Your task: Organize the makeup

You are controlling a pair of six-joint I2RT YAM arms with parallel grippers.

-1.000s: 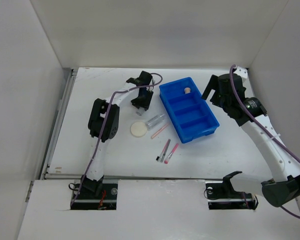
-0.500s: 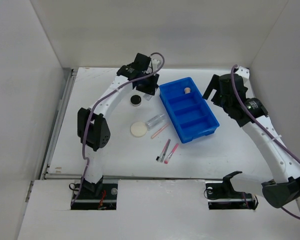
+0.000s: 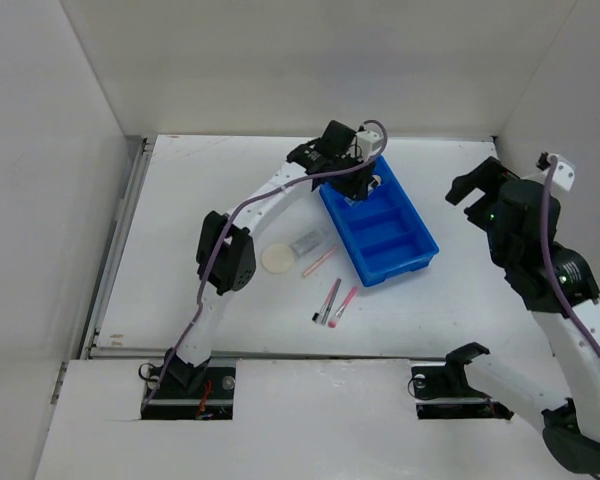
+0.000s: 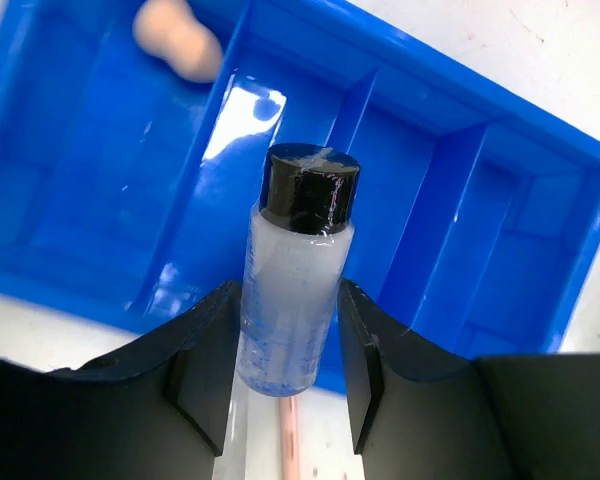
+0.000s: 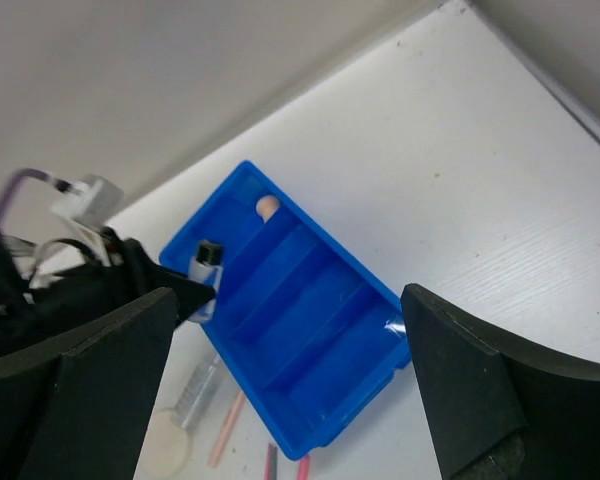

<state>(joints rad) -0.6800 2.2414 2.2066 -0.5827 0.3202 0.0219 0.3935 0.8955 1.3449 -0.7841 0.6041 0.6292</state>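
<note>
My left gripper (image 3: pixel 358 180) is shut on the clear black-capped tube (image 4: pixel 298 270) and holds it above the far end of the blue tray (image 3: pixel 395 268). The tube also shows in the right wrist view (image 5: pixel 205 268). A small beige sponge (image 4: pixel 175 40) lies in the tray's far compartment. On the table left of the tray lie the cream puff (image 3: pixel 277 259), the clear case (image 3: pixel 307 241) and a pink pencil (image 3: pixel 318 262). A dark pencil (image 3: pixel 327 300) and another pink pencil (image 3: pixel 345 303) lie nearer. My right gripper (image 3: pixel 477 183) is open, raised right of the tray. The black compact is hidden.
The tray's three nearer compartments (image 5: pixel 320 340) hold nothing. White walls close in the table on the left, back and right. The left arm's links (image 3: pixel 225 255) stretch over the table's left middle.
My left gripper has swung right from the table's back middle to over the tray's far end, carrying the tube. The right arm has drawn back to the right. The left arm now covers the black compact.
</note>
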